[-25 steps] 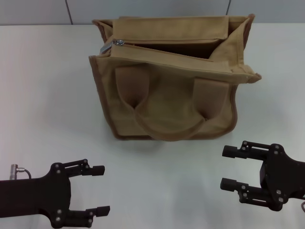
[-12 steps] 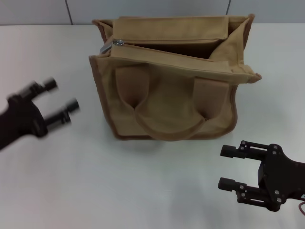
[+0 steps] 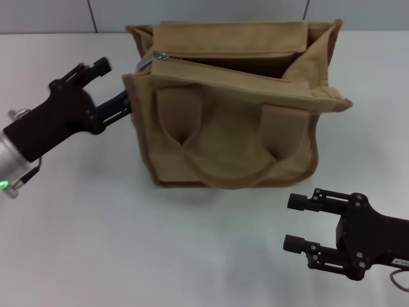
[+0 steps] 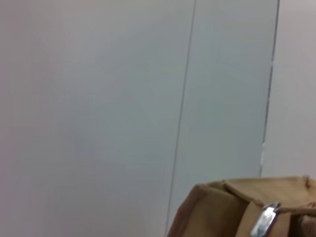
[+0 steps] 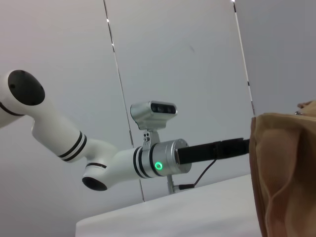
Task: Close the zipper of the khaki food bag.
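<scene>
The khaki food bag (image 3: 230,121) stands upright at the middle back of the white table, its top gaping open. The zipper's silver slider and pull tab (image 3: 155,57) sit at the bag's left top corner; they also show in the left wrist view (image 4: 264,220). My left gripper (image 3: 114,83) is open, just left of the bag's upper left corner, one finger touching or nearly touching the bag's side. My right gripper (image 3: 297,222) is open and empty, low over the table in front of the bag's right side. The bag's side (image 5: 284,173) shows in the right wrist view.
The white table (image 3: 192,249) stretches in front of and beside the bag. A grey panelled wall (image 3: 64,16) runs along the table's far edge. The left arm (image 5: 123,160) shows in the right wrist view.
My left gripper has swung up from the front left of the table to the bag's upper left corner. My right gripper has shifted slightly left.
</scene>
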You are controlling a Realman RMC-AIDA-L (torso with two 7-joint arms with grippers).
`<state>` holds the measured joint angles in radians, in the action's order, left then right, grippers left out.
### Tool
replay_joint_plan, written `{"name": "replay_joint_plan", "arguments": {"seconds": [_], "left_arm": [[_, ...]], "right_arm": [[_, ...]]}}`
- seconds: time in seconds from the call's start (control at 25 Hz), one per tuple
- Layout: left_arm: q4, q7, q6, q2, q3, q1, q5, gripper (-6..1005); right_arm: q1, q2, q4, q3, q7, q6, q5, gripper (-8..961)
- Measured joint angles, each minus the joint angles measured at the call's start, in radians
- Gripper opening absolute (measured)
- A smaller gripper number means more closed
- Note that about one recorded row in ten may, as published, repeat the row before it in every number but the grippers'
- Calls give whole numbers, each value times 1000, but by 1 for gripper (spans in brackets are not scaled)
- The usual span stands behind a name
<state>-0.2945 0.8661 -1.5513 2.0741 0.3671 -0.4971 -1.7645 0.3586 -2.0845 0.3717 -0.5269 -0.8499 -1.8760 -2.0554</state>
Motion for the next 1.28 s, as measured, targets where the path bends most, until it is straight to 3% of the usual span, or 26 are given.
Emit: {"name": "replay_joint_plan", "arguments": {"seconds": [0.16,0.8,1.04,1.28], "left_arm": [[23,-11,-6,4,-4,-34,4,774],[88,-87,27,6,1,-54,107,756],[58,-87,40,1,102,-40,106,749],[-11,-49,35,-3,119,-10,106,742]], "right_arm": [[7,0,-8,-1,0,8,0,642],[10,0,-10,3,0,20,0,642],[10,0,-10,4,0,32,0,642],[14,0,-11,4,0,41,0,642]]}}
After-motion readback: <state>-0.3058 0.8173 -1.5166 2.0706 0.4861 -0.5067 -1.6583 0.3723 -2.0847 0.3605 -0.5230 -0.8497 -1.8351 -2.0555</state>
